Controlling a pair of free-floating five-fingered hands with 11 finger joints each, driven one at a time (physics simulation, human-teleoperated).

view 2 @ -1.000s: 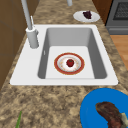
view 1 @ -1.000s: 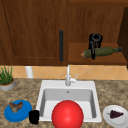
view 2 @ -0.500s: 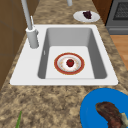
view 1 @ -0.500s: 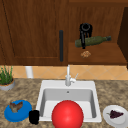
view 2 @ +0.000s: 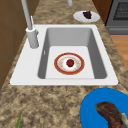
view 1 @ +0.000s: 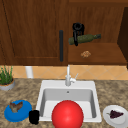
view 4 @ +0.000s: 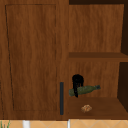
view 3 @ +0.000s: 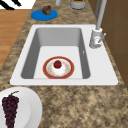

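Note:
My right hand (view 1: 77, 29) is up in the open right half of the wall cabinet, its fingers curled round a dark green bottle (view 1: 86, 38). The bottle lies level, neck to the right, above the lower shelf (view 1: 105, 53). In the upper view the same hand (view 4: 77, 81) grips the bottle (view 4: 86, 89) near its base. A small brown lump (view 1: 85, 54) rests on the shelf under the bottle. My left hand (view 1: 34, 116) hangs low at the sink's front left corner, beside a blue plate (view 1: 23, 113).
The closed cabinet door has a dark vertical handle (view 1: 61, 45). In the white sink (view 2: 27, 72) lies a red-rimmed plate (view 2: 60, 68) with a small red fruit. Nearby are the faucet (view 1: 68, 77), a white plate (view 3: 30, 105) of grapes, a potted plant (view 1: 6, 78) and a big red round thing (view 1: 67, 115).
The right hand has carried the green bottle to the left and a little upward inside the cabinet. The left hand has stayed where it was.

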